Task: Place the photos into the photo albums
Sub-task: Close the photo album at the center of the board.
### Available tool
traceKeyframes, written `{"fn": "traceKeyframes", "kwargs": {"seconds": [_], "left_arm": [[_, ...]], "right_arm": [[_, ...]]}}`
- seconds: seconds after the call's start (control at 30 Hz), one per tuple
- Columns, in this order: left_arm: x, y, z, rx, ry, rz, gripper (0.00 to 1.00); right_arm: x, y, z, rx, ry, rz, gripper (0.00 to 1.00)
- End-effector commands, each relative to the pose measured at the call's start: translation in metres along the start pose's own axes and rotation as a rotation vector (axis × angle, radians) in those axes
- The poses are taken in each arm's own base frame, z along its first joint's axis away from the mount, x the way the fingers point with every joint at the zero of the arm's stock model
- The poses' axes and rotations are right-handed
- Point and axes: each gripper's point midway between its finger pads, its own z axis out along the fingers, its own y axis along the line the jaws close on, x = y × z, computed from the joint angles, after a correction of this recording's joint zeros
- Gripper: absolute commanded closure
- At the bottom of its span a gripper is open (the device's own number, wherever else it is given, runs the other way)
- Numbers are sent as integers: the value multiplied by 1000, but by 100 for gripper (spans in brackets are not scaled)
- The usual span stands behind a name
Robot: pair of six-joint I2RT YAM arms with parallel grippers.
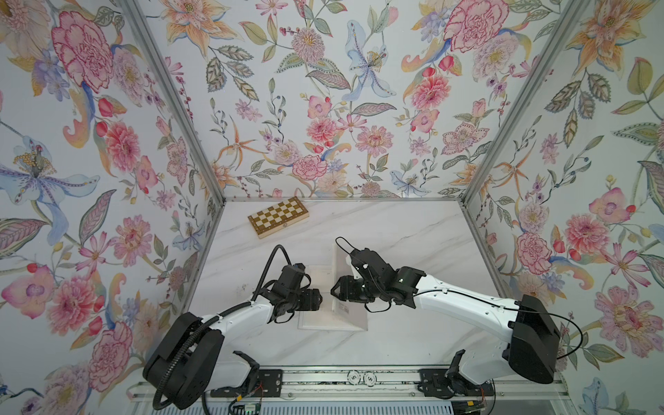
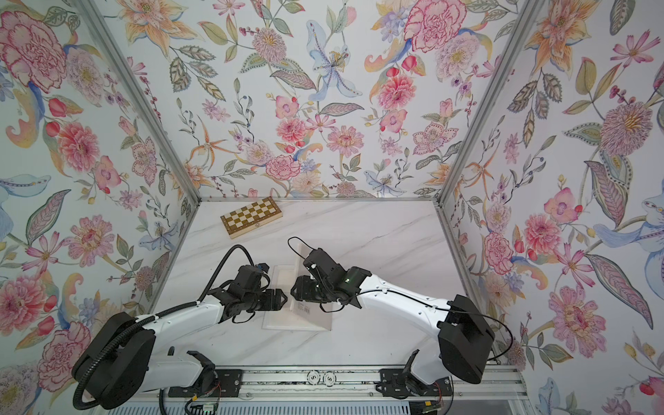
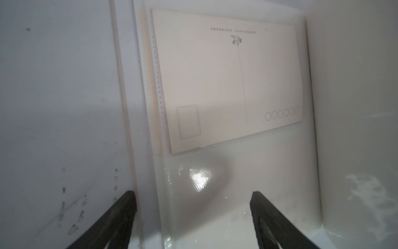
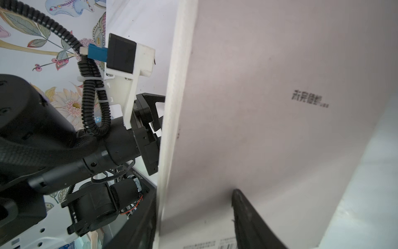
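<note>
The album (image 1: 323, 321) lies mid-way on the surface (image 1: 413, 230), its cover (image 4: 269, 129) raised steeply, a wall between the left end effector (image 3: 191, 194), jaws wide over the sleeved page, and the right end effector (image 1: 335, 287) straddling the cover's edge. The chessboard box (image 1: 278, 216) sits far back left, well apart.

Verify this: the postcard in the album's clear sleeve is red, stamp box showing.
Not red: the postcard in the album's clear sleeve is pale cream, stamp box showing, as the left wrist view shows.
</note>
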Motion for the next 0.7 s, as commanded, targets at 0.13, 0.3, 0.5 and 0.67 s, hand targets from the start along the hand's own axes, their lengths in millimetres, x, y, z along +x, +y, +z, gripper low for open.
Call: {"fn": "traceKeyframes", "kwargs": {"seconds": [0.13,0.3,0.5,0.67], "left_arm": [[7,5,-10,-44,32,28,18],[0,24,-28,-113,-1,20,18],[-7,48,-47,-166,-34,-18,19],[-15,60,-62,-192,-69,-40,18]], "right_arm": [[-8,25,19,-44,14,-40,40],[-13,34,36,-65,36,-51,33],[-22,44,46,-78,35,-75,27],[-28,50,46,-90,25,-85,24]]}}
